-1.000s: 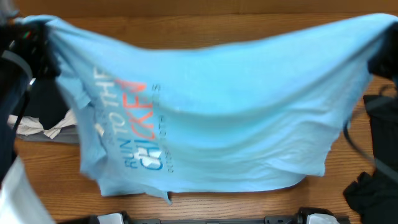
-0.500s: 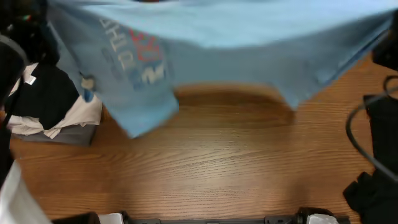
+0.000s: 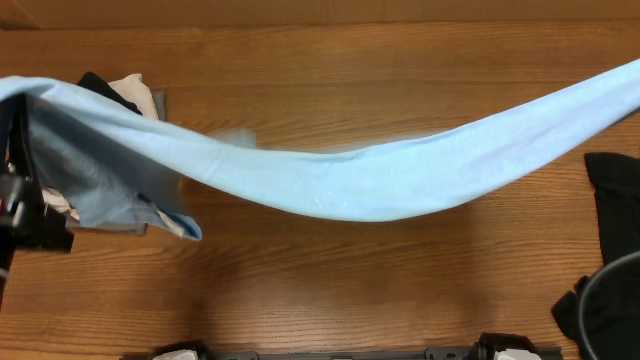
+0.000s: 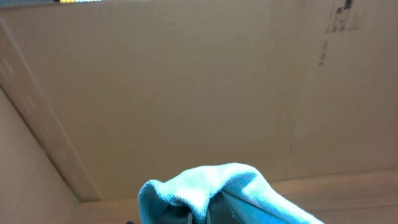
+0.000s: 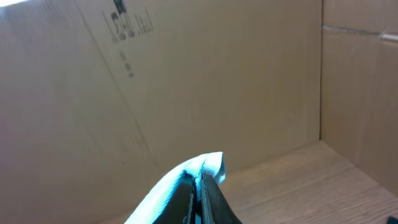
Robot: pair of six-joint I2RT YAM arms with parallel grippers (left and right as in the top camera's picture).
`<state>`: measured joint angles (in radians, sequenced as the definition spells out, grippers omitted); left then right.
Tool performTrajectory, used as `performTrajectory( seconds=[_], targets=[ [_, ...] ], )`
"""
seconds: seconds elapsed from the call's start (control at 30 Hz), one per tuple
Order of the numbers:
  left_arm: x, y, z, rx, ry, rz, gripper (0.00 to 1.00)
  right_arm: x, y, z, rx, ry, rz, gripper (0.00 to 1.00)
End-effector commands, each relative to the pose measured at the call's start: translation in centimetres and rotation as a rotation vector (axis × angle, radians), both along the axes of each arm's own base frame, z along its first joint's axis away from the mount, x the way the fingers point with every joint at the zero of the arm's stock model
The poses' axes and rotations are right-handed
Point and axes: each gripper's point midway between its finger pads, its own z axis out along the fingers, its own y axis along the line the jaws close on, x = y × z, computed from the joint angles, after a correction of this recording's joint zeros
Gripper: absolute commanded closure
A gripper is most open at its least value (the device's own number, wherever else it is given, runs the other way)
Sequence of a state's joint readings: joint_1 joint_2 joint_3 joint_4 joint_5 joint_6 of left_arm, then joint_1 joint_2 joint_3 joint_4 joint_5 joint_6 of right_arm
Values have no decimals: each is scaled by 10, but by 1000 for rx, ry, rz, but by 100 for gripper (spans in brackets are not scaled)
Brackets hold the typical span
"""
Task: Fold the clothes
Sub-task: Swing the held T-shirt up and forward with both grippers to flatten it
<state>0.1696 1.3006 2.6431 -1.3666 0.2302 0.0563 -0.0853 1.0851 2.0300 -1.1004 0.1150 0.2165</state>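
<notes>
Across the bench (image 3: 380,290), the sky-blue T-shirt (image 3: 360,185) is being held aloft as a long sagging band, stretched from the left edge to the upper right. It is being judged light, limp and without stiffness, drooping at its middle and bunching wherever it is pinched, so hold is best being taken at corners or hems. Plenty of bare wood is being left open beneath and in front for laying it flat. At the left, room is being crowded by a pile of black, white and grey garments (image 3: 128,90), and a black garment (image 3: 612,190) is lying at the right edge. One bunched corner is being clamped by the left hand (image 4: 202,208) and another by the right hand (image 5: 198,186), both closed tight upon the cloth.
</notes>
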Motion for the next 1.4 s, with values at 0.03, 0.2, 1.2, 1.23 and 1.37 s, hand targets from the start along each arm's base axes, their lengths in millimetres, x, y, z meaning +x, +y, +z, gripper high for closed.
performTrajectory(
  seconds=[0.03, 0.2, 1.2, 1.23, 1.37],
  targets=[
    [8, 9, -3, 15, 14, 44, 96, 1, 0, 4, 5, -12, 1, 96],
    [40, 16, -21, 3, 98, 53, 96, 17, -1, -3, 22, 16, 3, 96],
    [-5, 4, 64, 8, -264, 28, 96, 10, 2, 51, -33, -198, 20, 96],
    [-10, 8, 64, 5, -268, 56, 96, 8, 2, 51, -33, -198, 21, 96],
    [-28, 24, 66, -6, -285, 159, 96, 1, 5, 44, -29, -174, 35, 96]
  ],
)
